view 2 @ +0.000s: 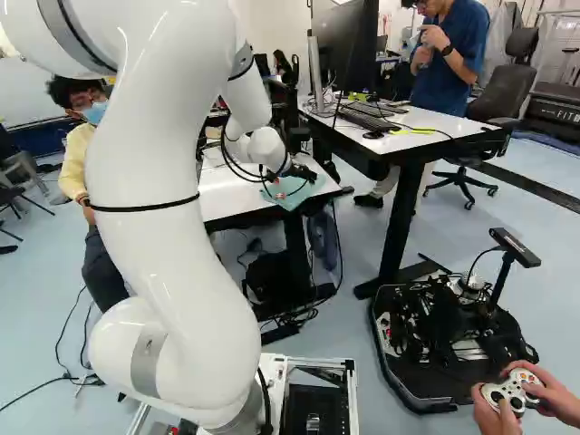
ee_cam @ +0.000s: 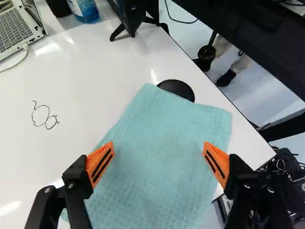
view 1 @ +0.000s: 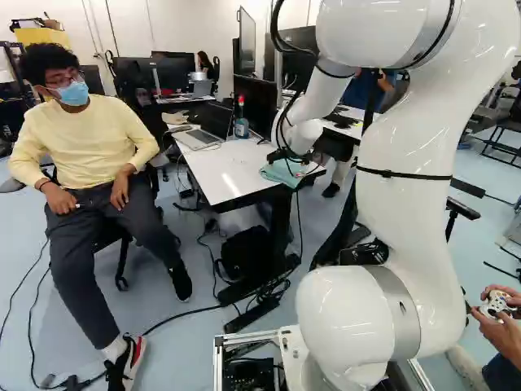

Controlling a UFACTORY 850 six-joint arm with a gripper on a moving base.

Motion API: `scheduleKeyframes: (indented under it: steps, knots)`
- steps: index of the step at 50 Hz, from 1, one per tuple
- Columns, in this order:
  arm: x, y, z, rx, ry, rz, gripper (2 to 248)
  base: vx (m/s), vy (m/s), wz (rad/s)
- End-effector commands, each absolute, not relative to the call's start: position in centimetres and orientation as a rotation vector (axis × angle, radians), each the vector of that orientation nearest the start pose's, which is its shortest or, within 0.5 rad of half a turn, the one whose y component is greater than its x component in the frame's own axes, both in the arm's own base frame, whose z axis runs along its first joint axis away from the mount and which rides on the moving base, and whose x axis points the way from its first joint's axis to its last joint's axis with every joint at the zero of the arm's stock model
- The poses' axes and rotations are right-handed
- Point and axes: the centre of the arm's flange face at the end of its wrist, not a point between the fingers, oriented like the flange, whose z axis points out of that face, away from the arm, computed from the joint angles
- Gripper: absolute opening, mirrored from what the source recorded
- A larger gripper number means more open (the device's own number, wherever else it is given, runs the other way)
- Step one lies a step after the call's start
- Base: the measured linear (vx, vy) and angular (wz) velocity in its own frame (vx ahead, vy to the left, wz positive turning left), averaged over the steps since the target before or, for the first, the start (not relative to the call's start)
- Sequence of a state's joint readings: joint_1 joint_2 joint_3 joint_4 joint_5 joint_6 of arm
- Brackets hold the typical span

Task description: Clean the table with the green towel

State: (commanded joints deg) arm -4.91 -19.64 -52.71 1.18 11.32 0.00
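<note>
Green towel [ee_cam: 157,152] | cut off in wrist view | partly hides black disc [ee_cam: 180,87] | jaws wide apart, gripping nothing

One gripper [view 2: 277,188], one green towel [ee_cam: 157,157], one laptop [ee_cam: 13,29], one blue bottle [ee_cam: 86,10]

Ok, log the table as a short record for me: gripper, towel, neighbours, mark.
gripper: fingers open, over the towel
towel: green, spread out near the table's corner, not gripped
beside towel: round black disc, partly covered
farther off: laptop, blue bottle
mark: dark looped squiggle, ink or wire unclear
</note>
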Motion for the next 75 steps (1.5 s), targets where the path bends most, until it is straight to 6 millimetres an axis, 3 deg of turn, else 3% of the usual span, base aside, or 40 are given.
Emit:
scheduleKeyframes:
  steps: [8,9,18,19,24,25,29,30,45,46,50,51,55,56,61,62,66,67,75]
  knots:
    - [55.01,-4.76,39.18,-2.931,0.158,-1.197,242,0.0,0.0,0.0]
    - [55.01,-4.76,39.18,-2.931,0.158,-1.197,229,0.0,0.0,0.0]
    - [55.01,-4.76,39.18,-2.931,0.158,-1.197,217,0.0,0.0,0.0]
    - [55.01,-4.76,39.18,-2.931,0.158,-1.197,204,0.0,0.0,0.0]
    - [55.01,-4.76,39.18,-2.931,0.158,-1.197,204,0.0,0.0,0.0]
    - [55.01,-4.76,39.18,-2.931,0.158,-1.197,192,0.0,0.0,0.0]
    - [55.01,-4.76,39.18,-2.931,0.158,-1.197,192,0.0,0.0,0.0]
    - [55.01,-4.76,39.18,-2.931,0.158,-1.197,180,0.0,0.0,0.0]
    - [55.03,-4.77,39.21,-2.929,0.161,-1.202,158,0.0,0.0,0.0]
    - [55.04,-4.77,39.22,-2.928,0.163,-1.204,147,0.0,0.0,0.0]
    - [55.08,-4.78,39.25,-2.923,0.168,-1.212,147,0.0,0.0,0.0]
    - [55.09,-4.78,39.26,-2.922,0.17,-1.215,135,0.0,0.0,0.0]
    - [55.13,-4.8,39.3,-2.917,0.177,-1.224,135,0.0,0.0,0.0]
    - [55.14,-4.8,39.31,-2.916,0.179,-1.226,122,0.0,0.0,0.0]
    - [55.17,-4.82,39.35,-2.912,0.186,-1.233,122,0.0,0.0,0.0]
    - [55.17,-4.82,39.35,-2.911,0.188,-1.234,109,0.0,0.0,0.0]
    - [55.19,-4.83,39.37,-2.909,0.193,-1.238,109,0.0,0.0,0.0]
    - [55.19,-4.83,39.37,-2.908,0.194,-1.239,96,0.0,0.0,0.0]
    - [55.22,-4.85,39.4,-2.904,0.203,-1.246,84,0.0,0.0,0.0]
